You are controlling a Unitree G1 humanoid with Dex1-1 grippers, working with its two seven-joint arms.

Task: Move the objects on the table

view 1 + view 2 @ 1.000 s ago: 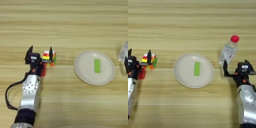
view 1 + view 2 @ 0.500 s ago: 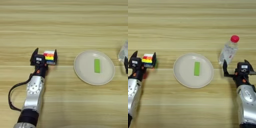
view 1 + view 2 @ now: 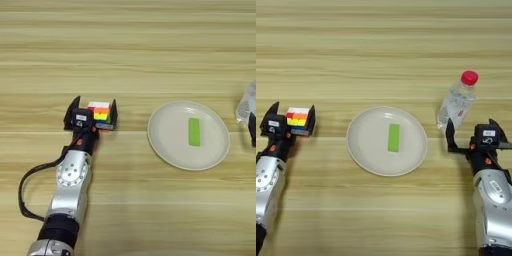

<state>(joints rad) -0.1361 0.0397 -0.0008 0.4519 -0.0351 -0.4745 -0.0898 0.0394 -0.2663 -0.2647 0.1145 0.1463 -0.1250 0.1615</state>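
On the light wooden plank table (image 3: pixel 128 45), the left gripper (image 3: pixel 91 114) has its black fingers spread, the multicoloured puzzle cube (image 3: pixel 100 114) between them against the right-hand finger. The right gripper (image 3: pixel 471 136), fingers apart, sits just below the small clear plastic bottle with a red cap (image 3: pixel 458 100). A round white plate (image 3: pixel 364 150) holding a flat green strip (image 3: pixel 393 137) lies between the grippers.

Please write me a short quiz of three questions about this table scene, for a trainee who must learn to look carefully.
1. True or false: the green strip lies on the white plate.
2. What stands between the fingers of the left tool?
A. a spoon
B. the puzzle cube
C. a cup
3. Fill in the missing word: the clear bottle, which stands just beyond the right tool, has a cap that is ____ in colour.

Key: 1 true; 2 B; 3 red.
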